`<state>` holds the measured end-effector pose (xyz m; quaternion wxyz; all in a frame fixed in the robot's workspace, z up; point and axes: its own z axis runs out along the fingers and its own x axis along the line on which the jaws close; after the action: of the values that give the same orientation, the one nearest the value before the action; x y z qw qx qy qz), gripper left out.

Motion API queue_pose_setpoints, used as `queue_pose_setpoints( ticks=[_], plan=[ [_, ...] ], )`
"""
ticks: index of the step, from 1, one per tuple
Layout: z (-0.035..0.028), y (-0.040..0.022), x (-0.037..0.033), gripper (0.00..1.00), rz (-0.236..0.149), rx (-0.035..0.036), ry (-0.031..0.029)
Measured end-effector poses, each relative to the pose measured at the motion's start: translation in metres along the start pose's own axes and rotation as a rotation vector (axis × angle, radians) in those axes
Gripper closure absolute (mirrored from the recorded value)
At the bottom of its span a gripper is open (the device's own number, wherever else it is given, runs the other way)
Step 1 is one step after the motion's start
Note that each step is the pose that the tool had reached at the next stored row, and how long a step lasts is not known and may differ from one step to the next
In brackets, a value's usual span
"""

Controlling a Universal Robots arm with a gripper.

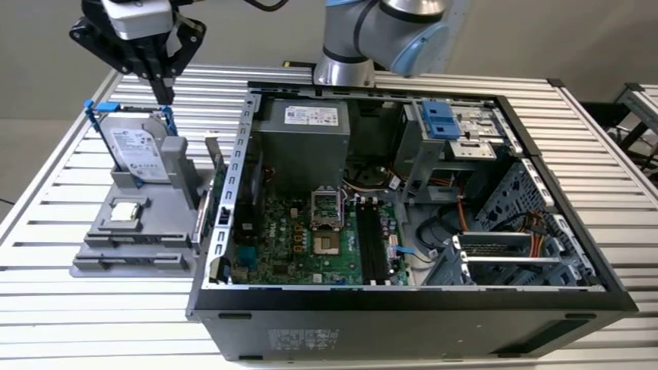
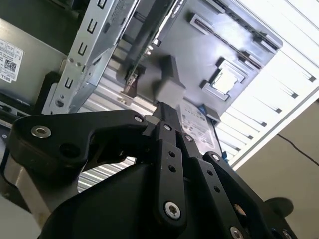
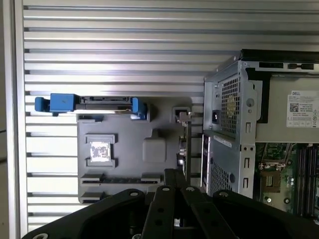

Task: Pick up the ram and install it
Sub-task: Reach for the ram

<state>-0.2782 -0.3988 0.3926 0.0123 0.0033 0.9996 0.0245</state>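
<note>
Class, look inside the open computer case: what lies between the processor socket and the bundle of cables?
The long black memory slots lie there, beside the socket, with the cables beyond them on the exterior view's right.

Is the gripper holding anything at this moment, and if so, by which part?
Nothing is held. The gripper hangs shut above the hard drive, and the ram stands untouched in the gray fixture beside it.

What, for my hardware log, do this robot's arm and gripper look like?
The arm is a silver-grey tube with a light blue joint cap. The gripper is black, its linkage fingers pinned with silver screws, and it is mounted under a pale grey wrist block.
</note>
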Motion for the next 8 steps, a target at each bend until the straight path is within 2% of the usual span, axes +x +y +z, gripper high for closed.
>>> queue_pose_setpoints(
  ticks=[8],
  plan=[
    [-0.0005,-0.0001,0.0219,1.0,-0.006,-0.0001,0.0003]
  ],
)
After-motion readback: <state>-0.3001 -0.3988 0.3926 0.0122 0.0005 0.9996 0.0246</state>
